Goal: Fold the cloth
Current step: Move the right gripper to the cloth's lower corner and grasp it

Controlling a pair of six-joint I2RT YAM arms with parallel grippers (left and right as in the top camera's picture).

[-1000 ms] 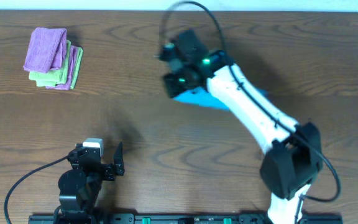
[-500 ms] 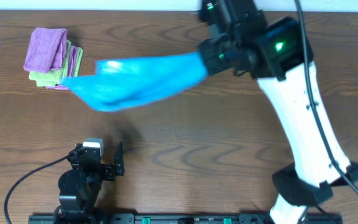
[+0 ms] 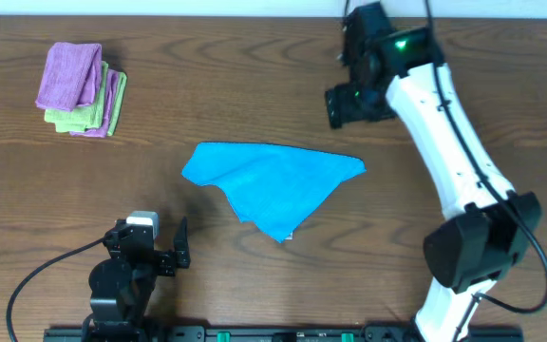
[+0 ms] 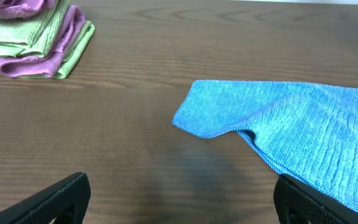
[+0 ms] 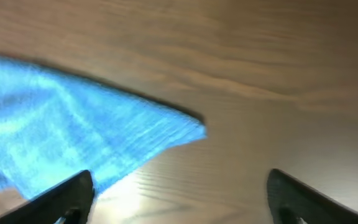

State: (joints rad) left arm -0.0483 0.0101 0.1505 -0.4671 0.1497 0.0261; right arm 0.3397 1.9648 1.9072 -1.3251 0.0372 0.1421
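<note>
The blue cloth (image 3: pixel 273 185) lies spread out, roughly triangular, in the middle of the wooden table, with one edge turned over near its left corner (image 4: pixel 229 121). My right gripper (image 3: pixel 342 106) hovers open behind the cloth's right corner, holding nothing. In the right wrist view the cloth (image 5: pixel 73 124) shows blurred at the left, and that gripper (image 5: pixel 182 199) has only bare table between its fingers. My left gripper (image 3: pixel 152 242) rests open near the front edge, left of the cloth. In the left wrist view this gripper (image 4: pixel 182 205) is empty, short of the cloth's corner.
A stack of folded purple and green cloths (image 3: pixel 81 90) sits at the far left of the table, also seen in the left wrist view as the stack (image 4: pixel 36 37). The right arm (image 3: pixel 444 142) reaches from the front right across to the back.
The right gripper swung the blue cloth up and out to the left, then opened and let it go. The cloth now lies spread on the table. The left arm has not moved.
</note>
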